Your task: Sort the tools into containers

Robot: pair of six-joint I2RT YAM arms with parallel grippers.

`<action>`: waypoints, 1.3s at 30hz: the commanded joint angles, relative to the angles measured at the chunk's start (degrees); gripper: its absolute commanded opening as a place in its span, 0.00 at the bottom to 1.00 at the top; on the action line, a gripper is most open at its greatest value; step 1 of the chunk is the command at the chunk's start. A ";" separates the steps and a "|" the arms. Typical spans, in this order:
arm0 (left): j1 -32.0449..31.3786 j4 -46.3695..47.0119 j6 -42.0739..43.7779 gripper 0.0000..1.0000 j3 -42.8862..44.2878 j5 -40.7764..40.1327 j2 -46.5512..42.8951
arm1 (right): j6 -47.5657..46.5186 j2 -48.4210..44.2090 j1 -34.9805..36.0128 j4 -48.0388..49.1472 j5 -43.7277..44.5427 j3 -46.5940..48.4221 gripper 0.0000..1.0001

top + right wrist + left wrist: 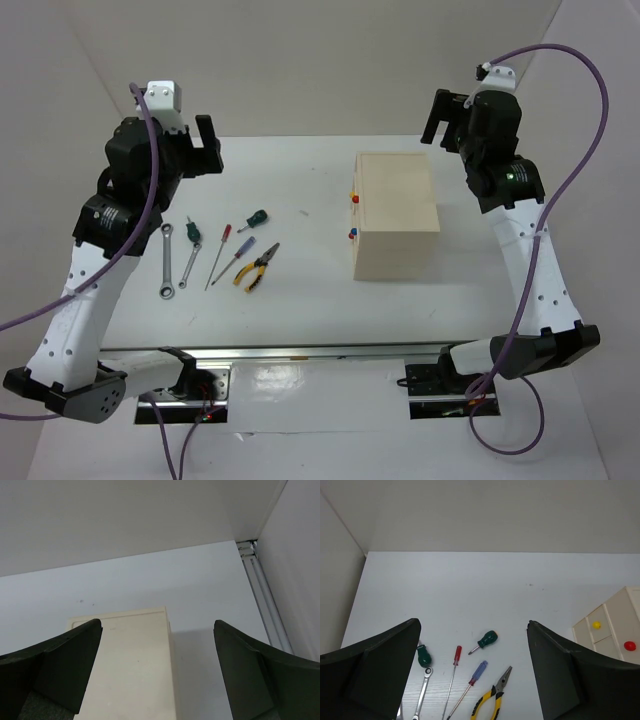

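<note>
From my console, the left gripper (200, 142) hangs above the table (300, 180) with its jaws spread wide and nothing between them. The right gripper (448, 120) is equally wide apart and empty, above the beige box (398, 215). The tools lie in a loose cluster at about 8 o'clock from the table's middle: two silver wrenches (166, 262) leftmost, a green screwdriver (190, 231) by them, then the red screwdriver (219, 255), the purple screwdriver (241, 251) and the pliers (256, 270), with a second green screwdriver (256, 218) at their 12 o'clock. The box sits at 3 o'clock, drawers closed. Its red knob (630, 645) and yellow knob (596, 625) face 9 o'clock.
</note>
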 commanded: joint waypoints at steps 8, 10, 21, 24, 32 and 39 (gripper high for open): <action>0.19 2.20 -1.74 1.00 -0.72 4.60 1.04 | -1.94 -2.20 -0.37 3.70 -1.97 -0.47 1.00; 0.19 3.25 -3.93 1.00 -1.85 8.91 1.57 | -2.56 -0.71 1.02 3.17 -1.97 0.15 1.00; 0.19 27.93 -18.17 1.00 -19.85 47.74 6.32 | -3.09 3.69 6.57 7.92 4.62 -9.77 0.07; 0.19 37.16 -21.51 1.00 -23.38 53.12 8.43 | -3.09 5.10 7.27 9.05 5.84 -11.88 0.00; -3.85 52.72 -25.55 1.00 -23.40 58.67 19.84 | -3.62 5.10 5.87 13.45 5.68 -18.21 0.01; -3.85 63.54 -32.41 0.95 -19.96 64.39 34.08 | -3.62 5.20 5.34 13.98 4.62 -21.64 0.01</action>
